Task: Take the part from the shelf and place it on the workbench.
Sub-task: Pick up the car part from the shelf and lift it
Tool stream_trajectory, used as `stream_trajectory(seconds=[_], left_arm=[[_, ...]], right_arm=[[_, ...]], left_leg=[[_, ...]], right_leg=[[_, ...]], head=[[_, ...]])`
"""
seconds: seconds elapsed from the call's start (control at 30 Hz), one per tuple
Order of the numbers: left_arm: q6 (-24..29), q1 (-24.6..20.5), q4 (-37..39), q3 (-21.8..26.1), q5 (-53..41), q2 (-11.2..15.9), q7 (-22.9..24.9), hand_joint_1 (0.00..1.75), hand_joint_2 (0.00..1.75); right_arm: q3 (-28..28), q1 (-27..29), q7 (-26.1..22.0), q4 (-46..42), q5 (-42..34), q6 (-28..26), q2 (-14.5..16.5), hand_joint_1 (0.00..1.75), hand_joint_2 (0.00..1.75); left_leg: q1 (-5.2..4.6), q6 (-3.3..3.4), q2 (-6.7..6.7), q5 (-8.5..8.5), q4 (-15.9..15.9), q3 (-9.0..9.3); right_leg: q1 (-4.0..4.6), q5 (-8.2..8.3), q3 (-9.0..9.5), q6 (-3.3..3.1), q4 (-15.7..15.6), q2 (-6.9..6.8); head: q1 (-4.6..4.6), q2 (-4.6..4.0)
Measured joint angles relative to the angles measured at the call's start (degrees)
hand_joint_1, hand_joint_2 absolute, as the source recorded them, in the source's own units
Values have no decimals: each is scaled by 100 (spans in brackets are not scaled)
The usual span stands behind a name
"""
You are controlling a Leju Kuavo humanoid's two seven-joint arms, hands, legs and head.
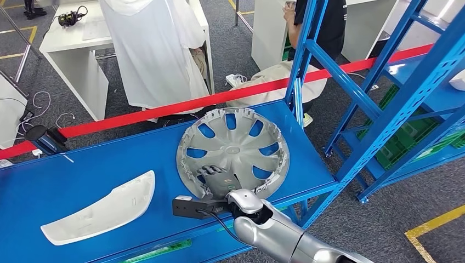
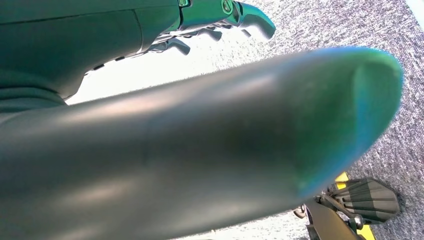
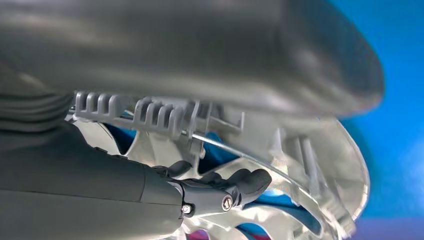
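Note:
A silver wheel cover (image 1: 233,145) lies hollow side up on the blue surface (image 1: 82,175), near its right end. My right hand (image 1: 211,178) reaches over the cover's near rim, with dark fingers inside the bowl. In the right wrist view the ribbed rim of the cover (image 3: 165,117) sits between the thick thumb (image 3: 200,50) and the fingers (image 3: 220,192), but the hand is still open around it. My left hand (image 2: 150,150) hangs over grey carpet, its fingers (image 2: 215,20) loosely bent and holding nothing.
A white curved panel (image 1: 101,208) lies at the left of the blue surface. Blue shelf uprights (image 1: 384,104) stand just to the right, with green crates (image 1: 406,142) low behind them. A red barrier tape (image 1: 164,109) runs behind; a person (image 1: 323,27) and white tables (image 1: 71,49) stand beyond.

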Motion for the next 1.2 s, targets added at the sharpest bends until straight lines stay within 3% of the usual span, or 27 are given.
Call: stream_trajectory(seconds=[0.07, 0.2, 0.67, 0.8, 1.2], left_arm=[[1, -1, 0, 2, -4, -4, 0, 0, 0], [1, 1, 0, 7, -10, -14, 12, 0, 0], [3, 23, 0, 11, -54, -22, -33, 0, 0], [3, 24, 0, 12, -62, -22, -31, 0, 0], [3, 21, -2, 14, -81, -24, -37, 0, 0]], right_arm=[[1, -3, 79, 74, 89, 15, 36, 0, 0], [2, -6, 90, 173, 106, 15, 72, 0, 175], [-6, 61, 160, 139, 97, -218, 80, 1, 175], [-14, 72, 162, 133, 94, -208, 80, 175, 175], [-71, 142, 157, -37, 59, -298, 73, 175, 175]], left_leg=[[0, 0, 0, 0, 0, 3], [0, 2, 0, 3, 0, 5], [-1, 2, 0, 9, 4, 12], [0, 1, 0, 11, 4, 12], [0, 0, 11, 11, 4, 18]], right_leg=[[0, -1, 1, 0, 0, 0], [0, 0, 4, 1, 0, 0], [-2, 6, 11, 9, -1, 0], [-1, 6, 11, 9, -1, 0], [-2, 12, 11, 11, -2, 12]], head=[[0, -1], [0, 0], [-1, -1], [1, -1], [1, -1]])
